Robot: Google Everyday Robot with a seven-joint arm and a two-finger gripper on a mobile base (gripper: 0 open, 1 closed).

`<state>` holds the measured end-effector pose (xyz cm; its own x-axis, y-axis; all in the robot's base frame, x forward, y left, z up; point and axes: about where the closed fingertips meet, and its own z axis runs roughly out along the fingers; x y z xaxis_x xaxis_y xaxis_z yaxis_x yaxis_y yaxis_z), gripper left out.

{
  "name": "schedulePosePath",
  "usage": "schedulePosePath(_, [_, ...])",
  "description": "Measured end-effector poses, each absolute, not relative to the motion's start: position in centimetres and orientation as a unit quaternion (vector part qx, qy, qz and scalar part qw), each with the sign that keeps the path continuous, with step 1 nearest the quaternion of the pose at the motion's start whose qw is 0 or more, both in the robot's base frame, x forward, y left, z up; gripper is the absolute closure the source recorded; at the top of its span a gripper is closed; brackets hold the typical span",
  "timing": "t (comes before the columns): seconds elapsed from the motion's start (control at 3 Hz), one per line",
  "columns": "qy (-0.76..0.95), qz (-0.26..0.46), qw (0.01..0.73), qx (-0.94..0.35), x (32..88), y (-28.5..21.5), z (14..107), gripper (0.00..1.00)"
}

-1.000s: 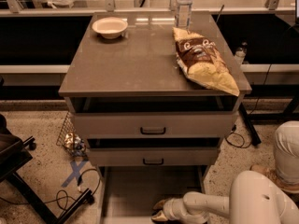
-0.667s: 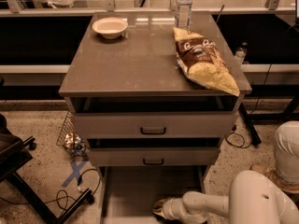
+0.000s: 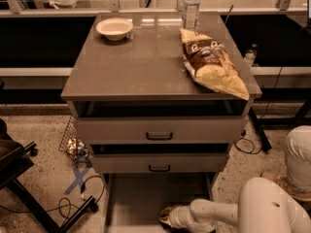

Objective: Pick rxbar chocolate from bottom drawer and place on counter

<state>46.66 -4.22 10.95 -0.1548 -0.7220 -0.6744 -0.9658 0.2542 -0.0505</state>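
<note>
The rxbar chocolate cannot be made out for certain in the camera view. If it is anywhere, it is under or against the gripper, low in the bottom centre of the frame, where a dark patch sits at the tool's tip. The gripper lies inside the bottom drawer, close above its plain floor and toward the right side. It is closed, but whether it is holding the bar cannot be told from here.

Very little has changed over the last second. The arm reaches in from the lower right as before, and the gripper sits at almost the same spot in the drawer, perhaps a touch further left. My reading is that the robot is settling on the grasp and has not begun the lift. The carry up to the counter is still to come, and nothing new rests on that top.

By count:
- On the counter there is one pale bowl at upper left, one water bottle at upper centre, and one brown-and-yellow chip bag at right, overhanging the front corner.
- There are three drawers, all pulled out. Two are upper ones with dark handles, and the third is the bottom tray.
- There is one arm and one gripper.
</note>
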Motion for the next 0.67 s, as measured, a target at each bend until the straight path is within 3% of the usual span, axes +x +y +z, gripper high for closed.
schedulePosePath(0.67, [0.709, 0.188, 0.337, -0.59, 45.1, -9.5, 23.0, 1.0])
